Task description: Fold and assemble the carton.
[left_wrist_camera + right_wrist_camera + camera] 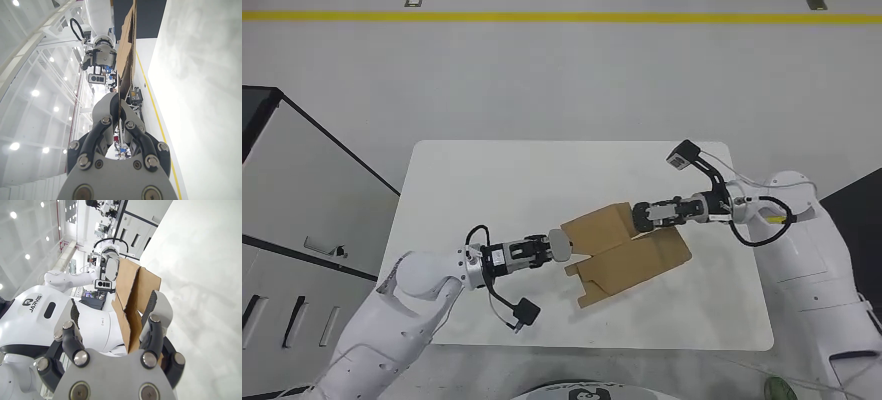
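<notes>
A brown cardboard carton (627, 250), partly unfolded, is held up above the middle of the white table (492, 190). My left gripper (560, 246) is at the carton's left end, shut on a thin cardboard edge; in the left wrist view the pads of the left gripper (118, 111) pinch the carton (128, 47) edge-on. My right gripper (642, 215) is at the carton's right upper side. In the right wrist view the right gripper (115, 311) stands open, and a flap of the carton (132, 285) rises between its spread fingers, close to one finger (157, 306).
A grey cabinet (292, 200) stands off the table's left side. A yellow floor line (562, 17) runs beyond the far edge. Bare table surface lies around the carton, widest toward the far left.
</notes>
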Controlling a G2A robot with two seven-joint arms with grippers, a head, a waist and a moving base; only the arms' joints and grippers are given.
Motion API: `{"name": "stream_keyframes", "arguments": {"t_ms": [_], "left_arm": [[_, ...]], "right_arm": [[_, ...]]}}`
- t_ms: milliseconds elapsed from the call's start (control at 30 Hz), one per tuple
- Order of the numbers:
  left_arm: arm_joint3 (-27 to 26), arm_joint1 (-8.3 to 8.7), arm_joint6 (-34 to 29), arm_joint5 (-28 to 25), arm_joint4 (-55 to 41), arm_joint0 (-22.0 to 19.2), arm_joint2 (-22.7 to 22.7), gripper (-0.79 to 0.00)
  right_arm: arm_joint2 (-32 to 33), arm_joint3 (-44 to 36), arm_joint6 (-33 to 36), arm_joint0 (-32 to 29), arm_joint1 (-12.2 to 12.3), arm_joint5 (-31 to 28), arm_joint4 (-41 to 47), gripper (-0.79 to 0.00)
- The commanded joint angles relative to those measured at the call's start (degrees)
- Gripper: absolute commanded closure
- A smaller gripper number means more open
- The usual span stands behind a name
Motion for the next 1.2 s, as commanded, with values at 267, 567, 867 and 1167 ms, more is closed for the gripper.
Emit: {"name": "stream_keyframes", "arguments": {"t_ms": [267,567,867,1167], "left_arm": [[-0.1,0.03,-1.34,0.16,0.66,-0.45,0.83,0.0],[-0.58,0.08,-2.28,0.28,1.2,-0.46,1.57,0.0],[-1.67,0.32,-2.68,0.06,1.92,0.08,1.43,0.0],[-2.24,0.56,-2.67,-0.01,2.24,0.65,1.27,0.0]], "right_arm": [[-1.88,0.51,0.0,0.49,0.29,0.0,1.98,-0.517],[-3.23,0.94,0.0,1.07,0.54,0.0,2.02,-0.437],[-4.91,1.38,-0.01,1.94,0.48,-0.01,1.56,-0.372],[-5.88,1.36,0.0,2.09,0.48,0.0,1.18,-0.32]]}}
